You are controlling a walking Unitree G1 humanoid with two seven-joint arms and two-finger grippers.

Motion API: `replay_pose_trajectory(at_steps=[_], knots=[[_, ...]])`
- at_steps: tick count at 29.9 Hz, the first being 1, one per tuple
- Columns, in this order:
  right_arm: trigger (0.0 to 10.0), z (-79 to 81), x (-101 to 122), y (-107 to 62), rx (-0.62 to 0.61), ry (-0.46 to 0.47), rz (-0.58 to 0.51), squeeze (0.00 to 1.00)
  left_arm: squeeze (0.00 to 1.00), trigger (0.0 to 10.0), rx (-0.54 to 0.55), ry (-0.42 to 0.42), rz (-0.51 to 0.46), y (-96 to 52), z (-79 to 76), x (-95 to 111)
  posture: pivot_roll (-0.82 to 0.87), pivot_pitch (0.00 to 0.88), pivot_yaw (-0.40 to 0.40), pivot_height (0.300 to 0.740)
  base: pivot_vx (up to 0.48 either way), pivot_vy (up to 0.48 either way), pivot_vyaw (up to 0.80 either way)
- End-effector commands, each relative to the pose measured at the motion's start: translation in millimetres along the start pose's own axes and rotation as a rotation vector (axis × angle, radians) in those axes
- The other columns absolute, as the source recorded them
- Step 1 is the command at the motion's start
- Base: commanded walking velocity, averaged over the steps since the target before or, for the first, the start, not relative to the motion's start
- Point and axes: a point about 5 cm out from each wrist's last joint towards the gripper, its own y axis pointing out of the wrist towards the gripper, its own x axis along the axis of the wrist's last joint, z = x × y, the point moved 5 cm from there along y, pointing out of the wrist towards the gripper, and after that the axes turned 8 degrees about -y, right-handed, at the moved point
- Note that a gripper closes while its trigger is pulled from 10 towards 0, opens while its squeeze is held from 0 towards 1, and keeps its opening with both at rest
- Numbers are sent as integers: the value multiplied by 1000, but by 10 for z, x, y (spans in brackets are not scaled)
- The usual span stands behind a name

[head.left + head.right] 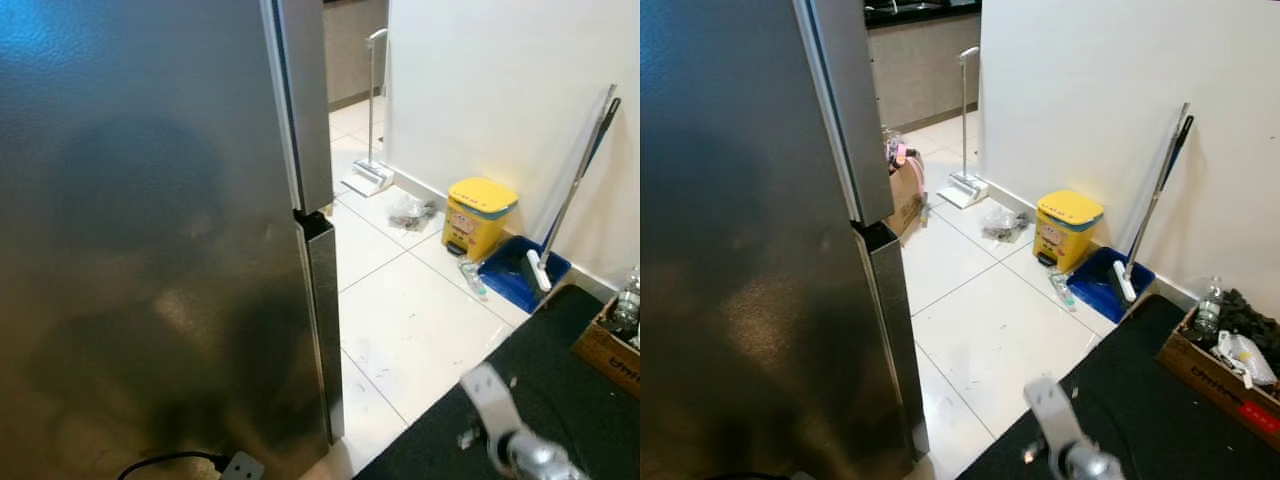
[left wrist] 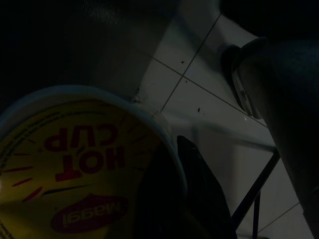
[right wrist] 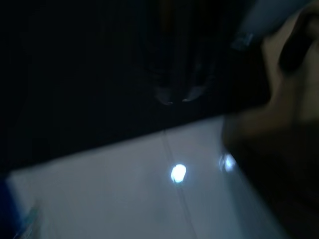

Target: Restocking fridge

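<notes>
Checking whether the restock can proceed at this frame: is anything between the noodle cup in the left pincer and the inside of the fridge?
Yes. The fridge is shut: its steel side faces the robot, with the closed doors seen edge-on at the right. The Maggi Hot Cup sits by the left pincer's finger, low above the tiled floor.

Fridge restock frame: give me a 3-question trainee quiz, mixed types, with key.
1. True or false: the fridge doors are shut.
2. Multiple choice: what stands against the wall beside the blue dustpan? A) red bucket B) yellow pedal bin C) green stool
3. Fill in: in the left wrist view, the left tool has a noodle cup whose lid reads "HOT ___".

Key
1. True: both steel doors sit closed, with no interior showing.
2. B.
3. CUP. The cup sits against a dark finger, apparently held.
</notes>
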Motion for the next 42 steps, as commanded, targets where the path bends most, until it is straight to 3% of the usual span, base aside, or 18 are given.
replay_pose_trajectory(at_steps=[1,8,13,14,17,18,19,20,22,25,29,35,40,42], knots=[[10000,-31,193,10,32,12,-82,1000,0,10000,2,4,9,2,-17,-21,-19,0,18,740,0,0,0],[10000,-134,936,-11,124,-30,-343,1000,0,10000,-2,7,12,3,-23,-21,-18,0,20,740,0,0,0],[10000,-135,1037,-18,131,-46,-376,1000,0,10000,-3,6,12,3,-25,-21,-18,0,20,740,0,0,0],[10000,-136,1277,-30,127,-75,-448,1000,0,10000,-5,3,13,3,-31,-22,-14,0,15,740,0,0,0],[10000,-92,1465,-38,140,-95,-502,1000,0,10000,-7,2,13,4,-36,-23,-15,0,16,740,0,0,0],[10000,-44,1541,-37,161,-97,-522,792,0,10000,-8,1,13,4,-37,-23,-16,0,16,740,0,0,0],[10000,-13,1585,-37,175,-96,-533,792,0,10000,-8,1,13,4,-39,-24,-15,0,14,740,0,0,0],[10000,33,1631,-35,195,-102,-543,0,0,10000,-9,1,13,4,-40,-24,-14,0,14,740,0,0,0],[10000,76,1667,-35,215,-111,-552,0,0,10000,-9,1,13,4,-41,-24,-14,0,14,740,0,0,0],[10000,275,1843,-50,298,-131,-606,0,0,10000,-10,1,13,4,-42,-23,-14,0,11,740,0,0,0],[10000,374,1961,-50,318,-154,-629,0,0,10000,-11,-1,13,4,-43,-25,-11,0,8,740,0,0,0],[10000,387,2072,-37,290,-167,-634,0,0,10000,-12,-7,14,4,-44,-27,-13,0,5,740,0,0,0],[10000,398,2356,-46,217,-181,-672,0,0,10000,-16,-12,14,4,-51,-26,-13,0,3,740,0,0,0],[10000,484,2444,-56,240,-192,-688,0,0,10000,-18,-14,13,5,-58,-26,-12,0,0,740,0,0,0]])
